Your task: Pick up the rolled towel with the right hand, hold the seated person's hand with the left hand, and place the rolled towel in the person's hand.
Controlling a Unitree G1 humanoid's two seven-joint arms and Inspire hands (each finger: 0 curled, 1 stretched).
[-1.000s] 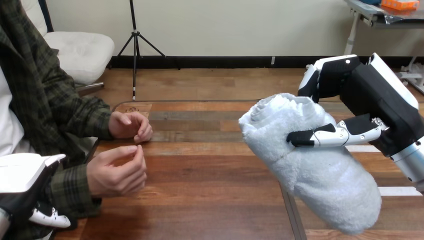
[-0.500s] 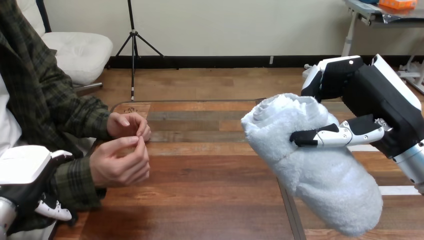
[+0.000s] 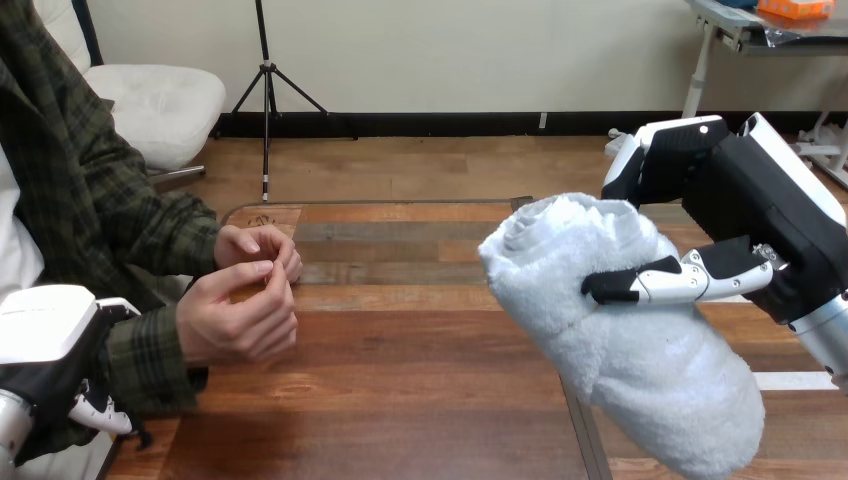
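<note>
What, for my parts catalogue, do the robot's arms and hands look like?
The right hand is a blocky black body with white shells on its back; its jointed fingers are white with black tips, and its forearm is silver. The left hand shows the same white shell over black.

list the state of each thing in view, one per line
rolled towel: rolled up, held in the air
right hand: shut on the rolled towel
person's hands: fingers curled, empty, touching each other
left hand: apart from the person's hands
</note>
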